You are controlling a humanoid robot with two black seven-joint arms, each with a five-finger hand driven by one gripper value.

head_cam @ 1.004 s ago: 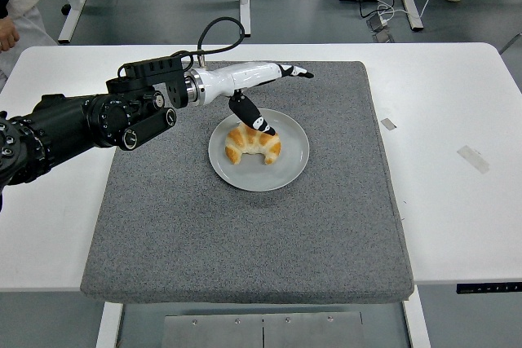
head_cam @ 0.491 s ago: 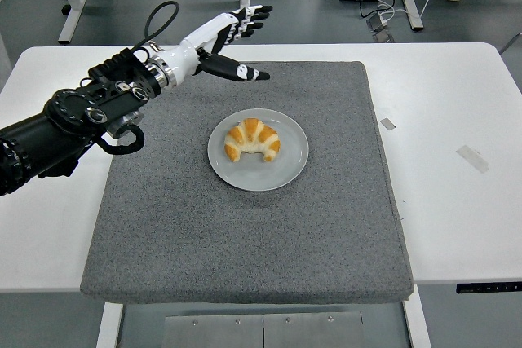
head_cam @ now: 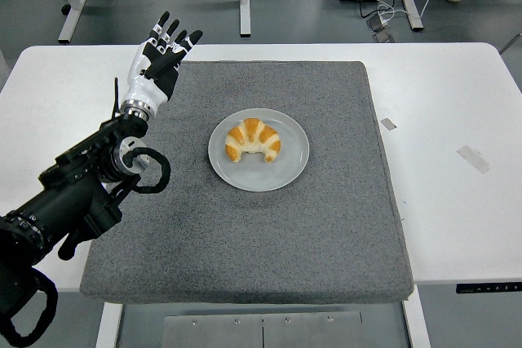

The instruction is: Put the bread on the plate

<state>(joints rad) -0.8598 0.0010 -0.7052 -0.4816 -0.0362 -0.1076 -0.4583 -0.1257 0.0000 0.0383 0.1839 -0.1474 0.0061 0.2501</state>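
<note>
On the white surface lies a grey mat, with a grey plate at its centre. Golden, crescent-shaped bread rests on the plate, ridged and browned. Left hand, fingers spread and empty, has withdrawn from over the mat's far edge to its far-left corner.

We find no text, label, brand, number or sign that can be read anywhere in the head view. The two small pale scraps on the white counter, a grey tab and a strip of tape, carry no print that we can make out. The plate, the grey mat and the left hand show no lettering either.
</note>
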